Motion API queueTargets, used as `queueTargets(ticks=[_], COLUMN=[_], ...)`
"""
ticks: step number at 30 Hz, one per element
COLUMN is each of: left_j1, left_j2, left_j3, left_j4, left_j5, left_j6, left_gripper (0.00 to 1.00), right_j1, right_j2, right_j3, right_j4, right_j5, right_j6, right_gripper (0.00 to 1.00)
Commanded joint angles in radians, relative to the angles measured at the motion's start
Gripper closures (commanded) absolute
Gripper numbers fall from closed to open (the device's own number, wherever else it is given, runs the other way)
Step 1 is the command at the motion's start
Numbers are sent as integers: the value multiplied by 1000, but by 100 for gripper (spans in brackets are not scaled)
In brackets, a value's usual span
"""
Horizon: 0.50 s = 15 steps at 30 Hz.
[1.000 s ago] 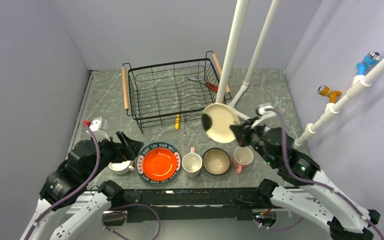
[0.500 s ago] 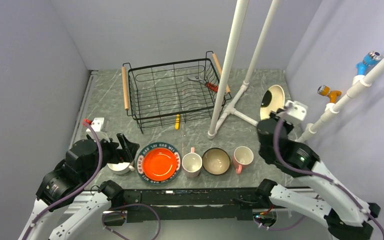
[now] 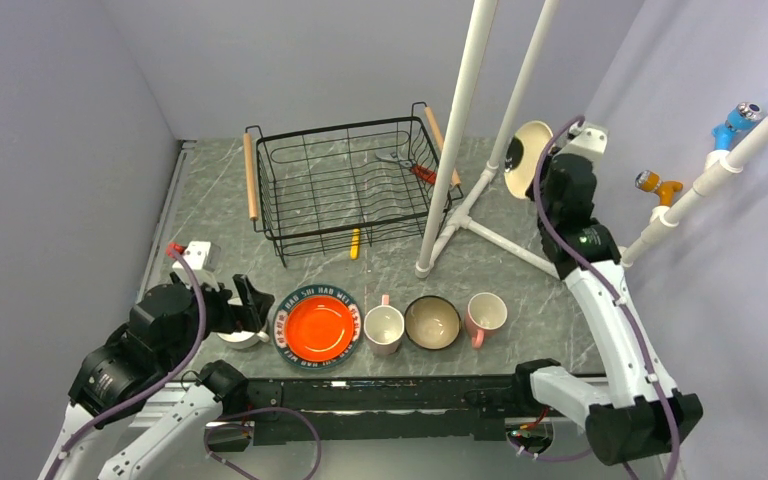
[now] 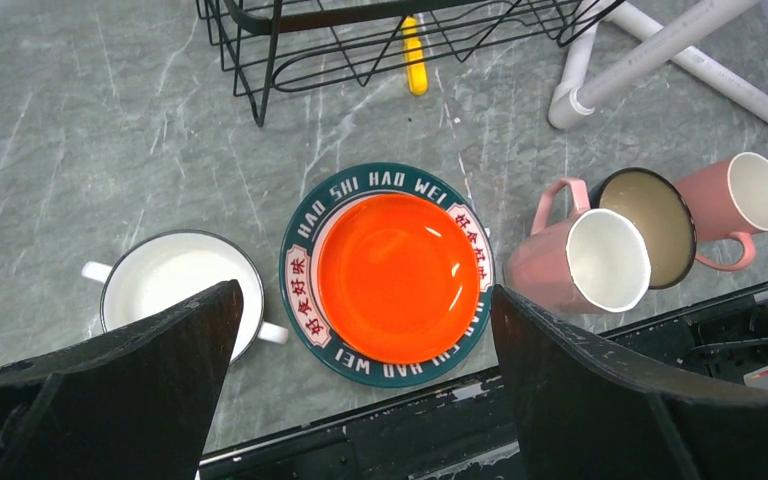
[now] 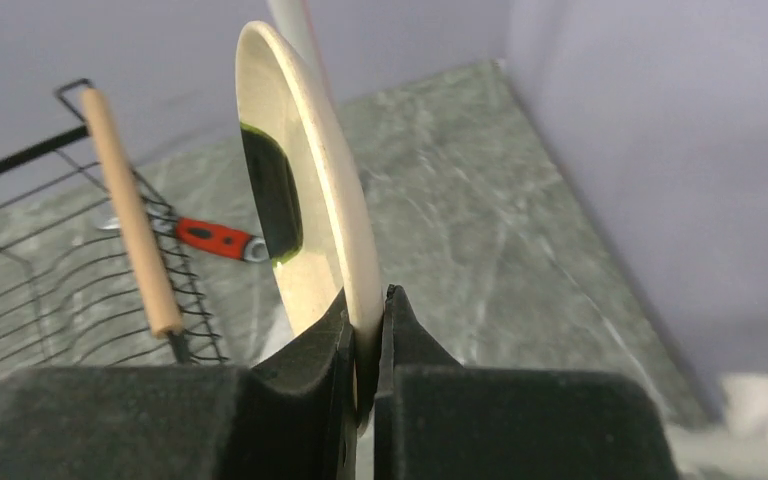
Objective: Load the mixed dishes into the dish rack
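Right now the right gripper (image 5: 365,330) is clamped on the low rim of the cream dish (image 5: 300,190). I have the dish up in the air, standing on its edge, far back on the right side of the table. The dish rack (image 3: 332,200) lies to the left of it, with its long side running left to right. In the top view the white poles (image 3: 457,130) cross between dish and rack, so I think the dish must go around them. Its cream face looks toward the rack's right wooden handle (image 5: 130,210). Both grippers are about equally near to the rack.

The left gripper (image 4: 362,288) hangs wide open with nothing in it, over the white cup. The white cup (image 4: 175,290), two pink mugs (image 4: 585,265) and the bowl (image 4: 650,225) sit in a row near me, not in the rack yet.

A second ago the dish was close to the rack's near right corner. Half a second ago it was out to the right — now it is farther back. The left arm has hardly moved.
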State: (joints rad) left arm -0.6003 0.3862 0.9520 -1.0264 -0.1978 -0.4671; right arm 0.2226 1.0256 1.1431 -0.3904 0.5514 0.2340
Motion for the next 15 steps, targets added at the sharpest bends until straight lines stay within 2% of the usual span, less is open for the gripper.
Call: queueTargets(ticks=[1, 3, 7, 10, 15], left_j1=[-4, -3, -4, -3, -4], left_j2=[-48, -71, -120, -160, -208], left_j3=[-15, -32, -75, -121, -143], left_j4=[50, 77, 145, 194, 218], left_j5=[33, 50, 112, 128, 112], left_j6=[43, 50, 71, 78, 83], left_gripper=[1, 1, 1, 1, 1], right_j1=[-130, -178, -319, -346, -339], right_j2=[7, 26, 159, 254, 338], right_j3=[14, -2, 81, 132, 122], right_j4=[287, 378, 476, 576, 775], right_j5=[-471, -557, -932, -1265, -1431], right_j6=[-84, -75, -41, -108, -57], right_gripper=[100, 100, 100, 100, 100])
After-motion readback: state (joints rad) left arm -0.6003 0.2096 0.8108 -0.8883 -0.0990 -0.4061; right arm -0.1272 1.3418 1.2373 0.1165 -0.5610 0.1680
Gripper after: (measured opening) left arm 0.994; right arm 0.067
